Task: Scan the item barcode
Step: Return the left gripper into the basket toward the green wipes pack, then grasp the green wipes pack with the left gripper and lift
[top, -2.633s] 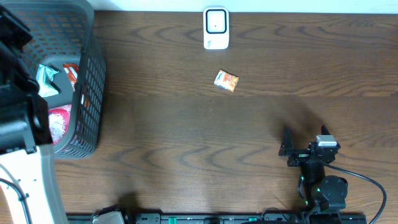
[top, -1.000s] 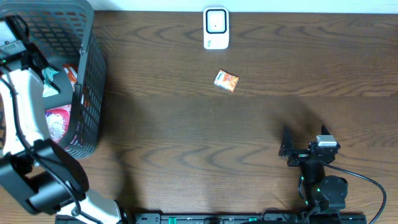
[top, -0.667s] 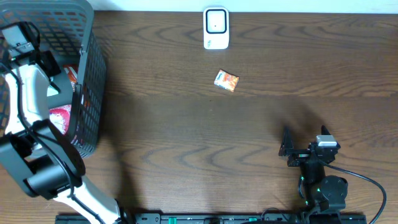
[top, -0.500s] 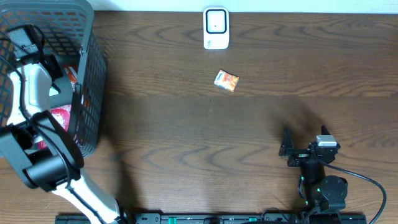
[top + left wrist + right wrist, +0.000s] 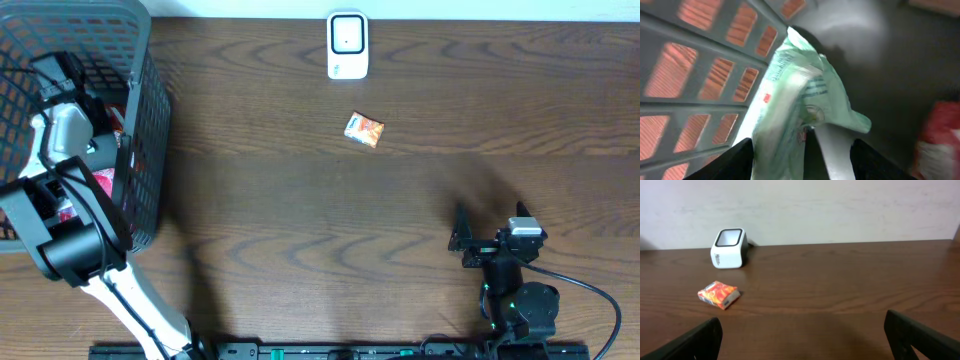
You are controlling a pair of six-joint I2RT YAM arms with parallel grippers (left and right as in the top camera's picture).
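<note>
Pale green packet (image 5: 800, 110) sits directly between the fingers of the left gripper (image 5: 802, 146), inside the grey basket (image 5: 700, 75). It leans against the basket's slatted wall, which runs past the gripper's left finger. The fingers stand apart, one on each side of the packet; I cannot tell whether they press it (view is blurred, and the edges merge with the plastic). A red packet (image 5: 940, 135) lies off to that gripper's right, apart from the green one.

Right gripper (image 5: 805, 332): jaws spread wide, nothing between them, well above the brown table (image 5: 300, 220). Ahead of it and to its left I see a small orange packet (image 5: 718, 294) lying flat on the wood. Farther ahead, beyond the orange packet, stands the white scanner (image 5: 730, 247) near the table's far edge. The two are near but not touching. The basket is well off to this gripper's left.
</note>
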